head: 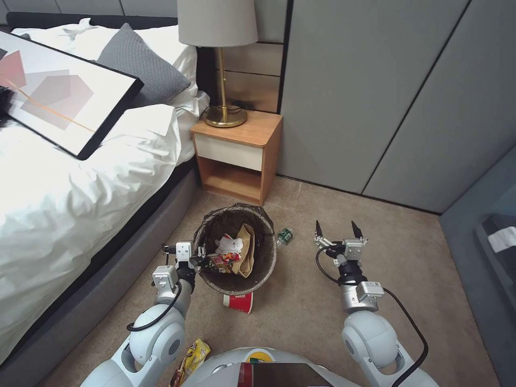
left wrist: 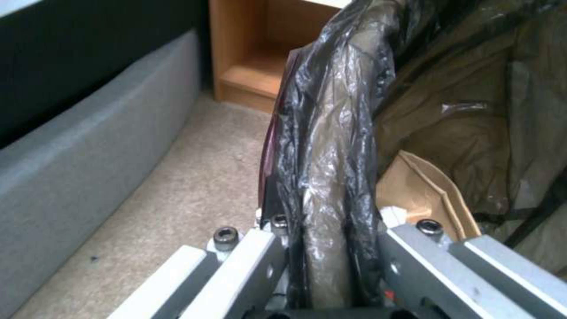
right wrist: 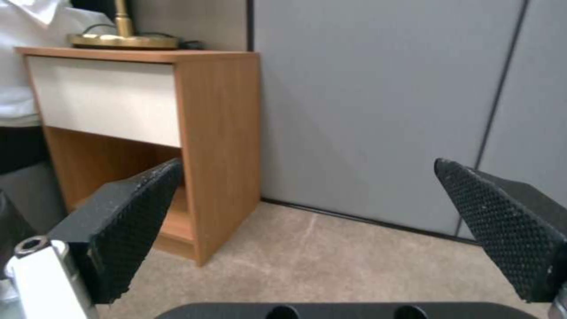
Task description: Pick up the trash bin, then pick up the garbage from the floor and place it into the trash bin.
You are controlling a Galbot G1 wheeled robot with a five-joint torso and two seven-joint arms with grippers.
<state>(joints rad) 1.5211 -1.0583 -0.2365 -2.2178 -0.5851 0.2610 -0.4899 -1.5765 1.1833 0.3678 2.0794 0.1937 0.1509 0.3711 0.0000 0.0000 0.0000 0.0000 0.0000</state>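
Note:
The trash bin [head: 262,271], lined with a dark bag, hangs tilted beside the bed, and my left gripper [head: 199,258] is shut on its near-left rim. In the left wrist view the fingers [left wrist: 251,261] pinch the bag-covered rim [left wrist: 331,133]. Inside the bin lie a brown paper bag [head: 247,250] [left wrist: 425,190], a white tissue wad [head: 230,245] and red-and-yellow wrappers [head: 223,262]. On the carpet are a red-and-white cup [head: 238,302] just under the bin, a green-labelled bottle [head: 284,235] to its right, and a yellow snack wrapper [head: 192,359] near my base. My right gripper [head: 337,228] [right wrist: 307,166] hovers open and empty, right of the bottle.
A wooden nightstand [head: 236,156] [right wrist: 177,124] with a brass lamp [head: 220,64] stands behind the bin. The bed [head: 80,204] runs along the left, with a framed picture [head: 59,91] lying on it. Grey wall panels [head: 376,97] close the back. Open carpet [head: 419,279] lies to the right.

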